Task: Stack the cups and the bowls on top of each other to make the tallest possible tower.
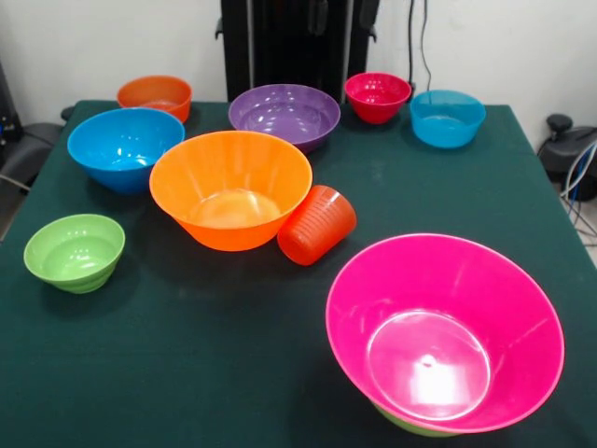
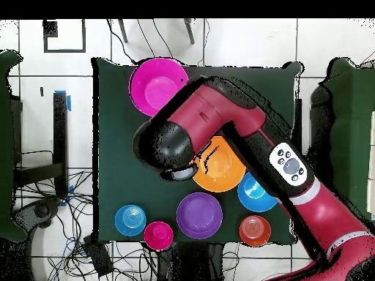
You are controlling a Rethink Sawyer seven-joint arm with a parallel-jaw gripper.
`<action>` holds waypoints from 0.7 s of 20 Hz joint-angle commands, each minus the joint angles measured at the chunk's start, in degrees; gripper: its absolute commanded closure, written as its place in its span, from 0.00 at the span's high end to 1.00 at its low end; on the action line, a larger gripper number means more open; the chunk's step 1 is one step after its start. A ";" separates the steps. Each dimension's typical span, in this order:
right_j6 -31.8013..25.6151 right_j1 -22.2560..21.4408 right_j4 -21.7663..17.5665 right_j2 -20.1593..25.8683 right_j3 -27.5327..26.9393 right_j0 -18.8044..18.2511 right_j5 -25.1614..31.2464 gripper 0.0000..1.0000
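The tower (image 1: 446, 350) stands at the near right of the tabletop (image 1: 205, 373) in the front view: a big pink bowl (image 1: 485, 308) sits tilted, its mouth turned up and toward the camera, on a green bowl (image 1: 410, 427) of which only a sliver of rim shows under its lower edge. Nothing else can be seen inside the pink bowl.

The orange-red tumbler (image 1: 317, 224) lies on its side just left of and beyond the tower, touching the right flank of the large orange bowl (image 1: 230, 187), which stands upright near the middle of the cloth. Left of that bowl is the medium blue bowl (image 1: 124, 147), close beside it, and nearer the camera at the left stands a small green bowl (image 1: 75, 252), well apart from the rest.

Along the far edge run the small orange bowl (image 1: 155, 95), the purple bowl (image 1: 284, 116), the magenta-red bowl (image 1: 377, 96) and the small blue bowl (image 1: 447, 118), all upright and none nested.

In the overhead view the red and black arm (image 2: 242, 128) reaches across the dark green cloth, its black head (image 2: 168, 146) hanging over the spot between the pink and the orange bowl. The gripper is hidden beneath that head, so I cannot tell whether it is clenched or released. Grey cables (image 2: 80, 241) trail over the floor beside the table.
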 commanded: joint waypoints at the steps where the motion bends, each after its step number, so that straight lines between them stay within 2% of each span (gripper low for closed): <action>1: 15.58 -6.69 1.15 -14.40 7.37 1.19 -6.09 1.00; 8: 28.51 -8.68 -5.75 -22.25 14.89 3.20 -16.42 1.00; 10: 33.71 -9.46 -9.79 -23.08 17.72 3.52 -21.09 1.00; 12: 36.51 -9.50 -12.87 -23.75 19.60 3.72 -25.02 1.00; 14: 35.30 -9.73 -13.71 -25.59 20.29 4.27 -27.67 1.00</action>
